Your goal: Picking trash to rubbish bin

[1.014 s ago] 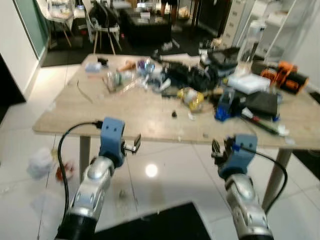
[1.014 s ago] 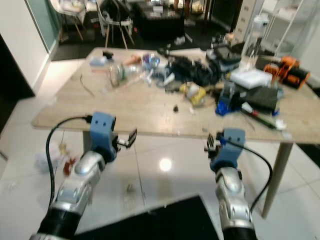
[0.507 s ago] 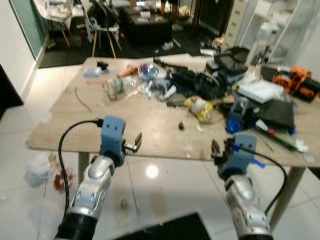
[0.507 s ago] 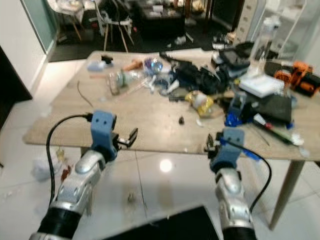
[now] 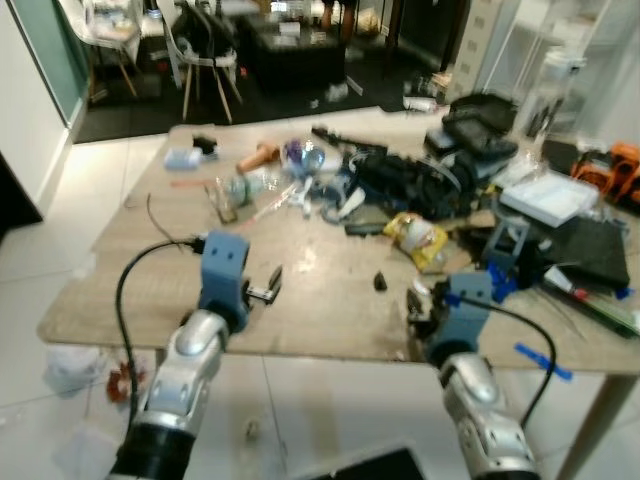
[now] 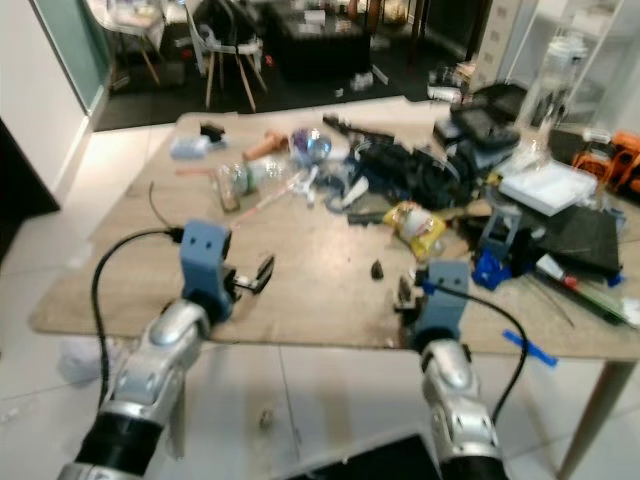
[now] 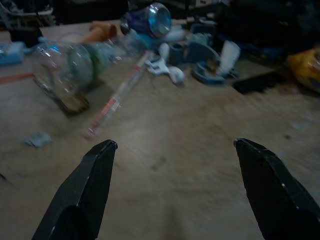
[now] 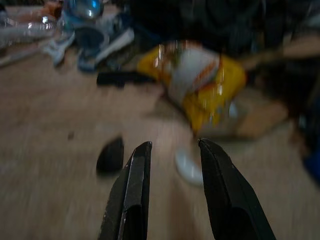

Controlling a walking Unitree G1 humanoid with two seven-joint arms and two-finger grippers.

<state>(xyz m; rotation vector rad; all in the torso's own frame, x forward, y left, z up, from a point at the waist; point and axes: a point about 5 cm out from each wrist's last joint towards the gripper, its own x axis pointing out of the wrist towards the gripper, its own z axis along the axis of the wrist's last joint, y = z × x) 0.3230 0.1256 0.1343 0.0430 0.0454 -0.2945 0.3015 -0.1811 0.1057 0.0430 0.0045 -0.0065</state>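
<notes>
A cluttered wooden table [image 5: 120, 290] carries the trash: a yellow snack bag [image 5: 420, 238], a clear plastic bottle [image 5: 235, 190], a blue and purple drink can and a small dark lump [image 5: 381, 281]. My left gripper [image 5: 268, 285] hovers over the table's front part, open wide, with the bottle [image 7: 67, 67] and a thin stick [image 7: 117, 97] ahead of it. My right gripper [image 5: 418, 305] is open by a narrow gap and holds nothing. It points at the yellow bag [image 8: 200, 85], with the dark lump [image 8: 111, 155] and a white cap [image 8: 187, 167] close before its fingertips.
A black bag and cable pile [image 5: 400, 175], a blue clamp [image 5: 500, 250], a white box [image 5: 548, 195] and an orange tool [image 5: 625, 160] crowd the right side. Crumpled litter [image 5: 70, 365] lies on the tiled floor at the left. Chairs [image 5: 200, 60] stand behind the table.
The camera has come closer to the table, which now fills more of the view. Both grippers now sit over its front edge instead of short of it. Their fingers look unchanged.
</notes>
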